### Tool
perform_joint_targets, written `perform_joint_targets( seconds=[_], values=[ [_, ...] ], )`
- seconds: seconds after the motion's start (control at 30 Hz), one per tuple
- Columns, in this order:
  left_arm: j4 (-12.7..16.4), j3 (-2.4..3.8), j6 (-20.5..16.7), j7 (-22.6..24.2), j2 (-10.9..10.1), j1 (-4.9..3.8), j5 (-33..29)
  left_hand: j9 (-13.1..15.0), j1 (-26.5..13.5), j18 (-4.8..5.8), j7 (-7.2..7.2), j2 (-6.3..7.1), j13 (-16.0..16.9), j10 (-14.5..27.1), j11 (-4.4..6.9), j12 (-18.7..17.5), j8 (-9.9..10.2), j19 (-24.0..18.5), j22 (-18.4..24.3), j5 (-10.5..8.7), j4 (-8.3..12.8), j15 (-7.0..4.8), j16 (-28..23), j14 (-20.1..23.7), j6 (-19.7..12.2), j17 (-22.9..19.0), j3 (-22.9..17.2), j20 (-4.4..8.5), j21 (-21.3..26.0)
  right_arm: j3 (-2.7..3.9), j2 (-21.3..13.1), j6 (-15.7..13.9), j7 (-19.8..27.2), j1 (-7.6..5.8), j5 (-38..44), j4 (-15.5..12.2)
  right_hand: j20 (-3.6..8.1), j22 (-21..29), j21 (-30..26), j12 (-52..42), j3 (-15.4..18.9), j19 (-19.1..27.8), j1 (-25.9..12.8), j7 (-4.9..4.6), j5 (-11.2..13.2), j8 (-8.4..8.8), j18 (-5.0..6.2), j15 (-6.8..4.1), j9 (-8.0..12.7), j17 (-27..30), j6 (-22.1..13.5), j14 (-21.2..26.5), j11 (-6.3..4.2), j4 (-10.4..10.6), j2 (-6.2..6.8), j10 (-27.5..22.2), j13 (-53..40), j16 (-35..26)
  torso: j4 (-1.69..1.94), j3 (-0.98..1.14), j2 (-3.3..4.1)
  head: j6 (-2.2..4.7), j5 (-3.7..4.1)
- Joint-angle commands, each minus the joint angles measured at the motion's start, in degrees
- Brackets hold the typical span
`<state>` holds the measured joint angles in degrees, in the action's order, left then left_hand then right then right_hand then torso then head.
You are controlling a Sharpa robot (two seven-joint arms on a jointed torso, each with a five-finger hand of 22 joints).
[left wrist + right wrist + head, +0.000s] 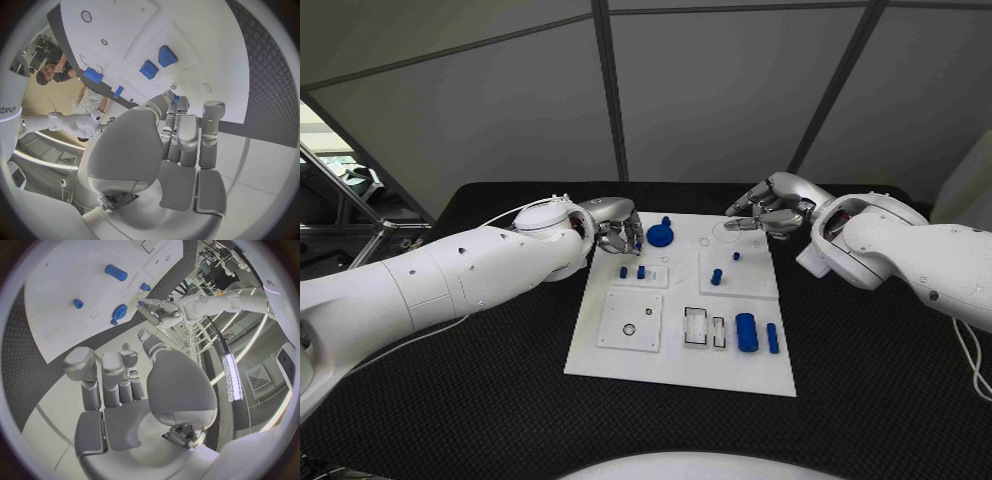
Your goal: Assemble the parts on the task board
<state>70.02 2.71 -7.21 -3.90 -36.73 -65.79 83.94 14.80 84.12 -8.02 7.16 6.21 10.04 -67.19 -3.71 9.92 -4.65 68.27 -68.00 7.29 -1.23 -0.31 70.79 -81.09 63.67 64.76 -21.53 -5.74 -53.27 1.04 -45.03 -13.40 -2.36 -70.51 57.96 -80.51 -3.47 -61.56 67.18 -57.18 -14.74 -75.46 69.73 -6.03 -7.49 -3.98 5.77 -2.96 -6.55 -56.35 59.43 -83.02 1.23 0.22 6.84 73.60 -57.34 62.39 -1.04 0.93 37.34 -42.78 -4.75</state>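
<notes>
Left hand [617, 228] hovers at the white rectangular task board's [678, 375] far-left corner, fingers closed, holding a small blue peg; right hand [769, 212] empty at far right. Blue round knobbed part [659, 236] sits nearby, so a careless reach could knock it.

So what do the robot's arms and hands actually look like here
Both arms are thick, rounded and glossy white, made of smooth shell segments with small dark screw dots. A thin white cable loops along the left arm, another hangs by the right arm. The left hand and right hand are silver-grey metal with blocky, segmented fingers and a broad smooth palm cover.
</notes>
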Motion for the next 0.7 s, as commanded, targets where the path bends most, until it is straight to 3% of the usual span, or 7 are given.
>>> perform_joint_targets(
  seconds=[0.03, 0.7],
  values=[
    [-0.14, 0.06, 1.61, -0.46, 0.10, 0.00, -0.25, 0.01, -0.52, -0.11, 0.00, 0.01, -0.09, -0.45, -0.03, -0.39, 0.09, 0.27, -0.04, -0.32, -0.04, -0.17, 0.08, -0.34, 0.59, -0.13, -0.38, -0.02, -0.03, 0.04, -0.03, -0.11, 0.44, -0.11, 0.08, -0.12, 0.03, -0.08, -0.12, 0.00, -0.17, -0.52, -0.47, 0.04, -0.21, 0.23, 0.45, 0.02, -0.09, -0.09, -0.26, -0.29, -0.04, -0.05, -0.15, -0.41, -0.01, -0.18, 0.01, 0.01, 0.00, -0.06, 0.02],
    [-0.50, 0.06, 3.42, -0.80, 0.48, 0.20, -0.25, -0.06, -0.59, -0.15, 0.01, 0.06, -0.19, -0.45, -0.04, -0.49, 0.19, 0.15, 0.02, -0.46, 0.00, -0.17, -0.05, -0.27, 0.57, -0.36, -0.46, -0.02, 0.15, 0.04, 0.11, -0.13, 0.50, -0.11, 0.08, -0.03, 0.03, -0.08, -0.12, 0.00, -0.17, -0.52, -0.47, 0.04, -0.21, 0.23, 0.45, 0.02, -0.09, -0.09, -0.26, -0.29, -0.04, -0.05, -0.15, -0.41, -0.01, -0.18, 0.02, -0.02, 0.00, -0.14, -0.07]
  ],
)
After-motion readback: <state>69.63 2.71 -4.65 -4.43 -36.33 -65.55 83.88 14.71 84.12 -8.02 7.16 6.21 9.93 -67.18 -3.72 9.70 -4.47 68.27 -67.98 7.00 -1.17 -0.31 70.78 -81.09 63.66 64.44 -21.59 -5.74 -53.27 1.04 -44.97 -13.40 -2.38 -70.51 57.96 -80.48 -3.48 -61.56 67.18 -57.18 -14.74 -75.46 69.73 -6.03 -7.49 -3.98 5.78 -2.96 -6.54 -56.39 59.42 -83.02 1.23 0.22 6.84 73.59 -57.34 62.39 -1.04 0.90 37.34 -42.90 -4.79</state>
